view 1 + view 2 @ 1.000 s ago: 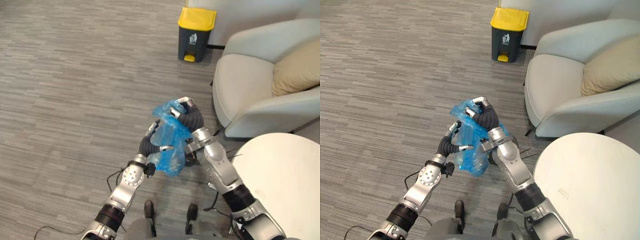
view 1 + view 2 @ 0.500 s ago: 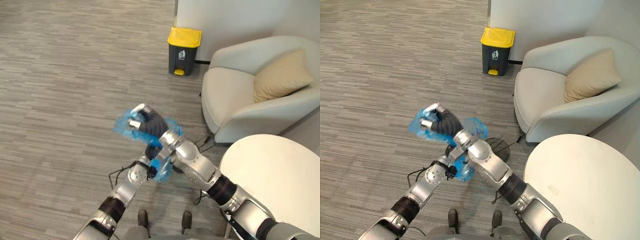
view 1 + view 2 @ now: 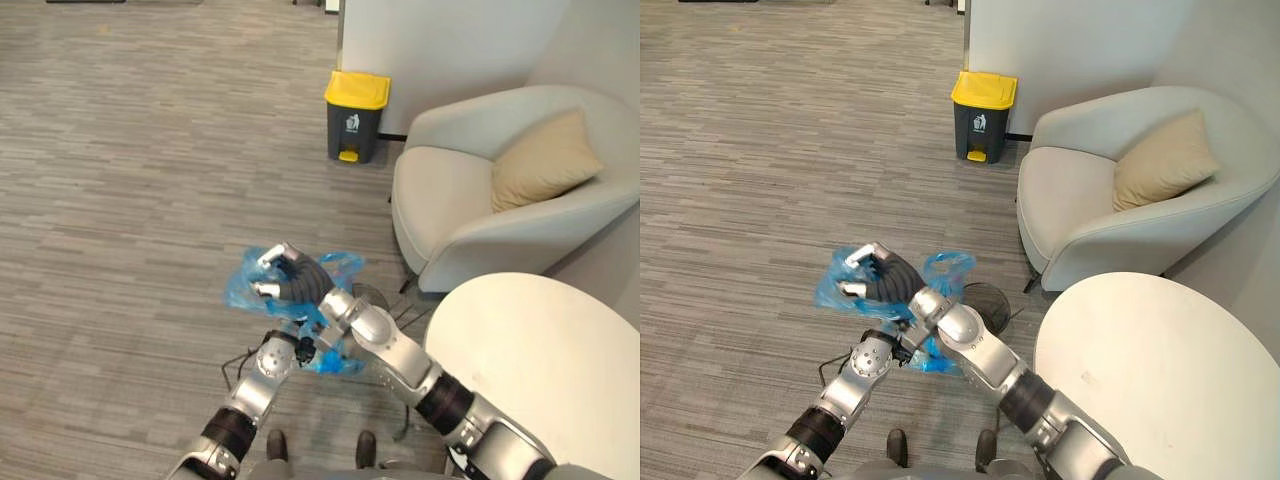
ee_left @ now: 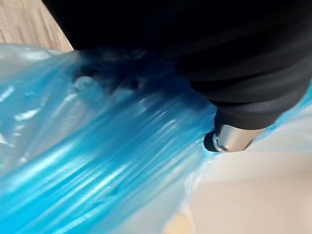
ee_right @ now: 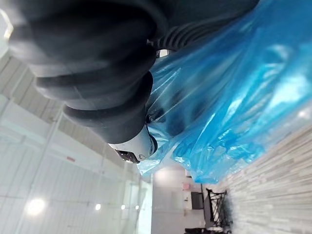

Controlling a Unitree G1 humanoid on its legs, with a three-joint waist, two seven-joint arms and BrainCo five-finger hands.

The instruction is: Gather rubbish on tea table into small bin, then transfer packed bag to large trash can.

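Grey floor, yellow-lid bin shut, blue bag in R hand

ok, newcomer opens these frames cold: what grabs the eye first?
The bright blue bag in the middle of the head views, bunched in the curled fingers of the right robot hand, with the left robot hand pressed against it lower down. Next comes the yellow-lidded dark bin farther off, beside a pale armchair holding a beige cushion.
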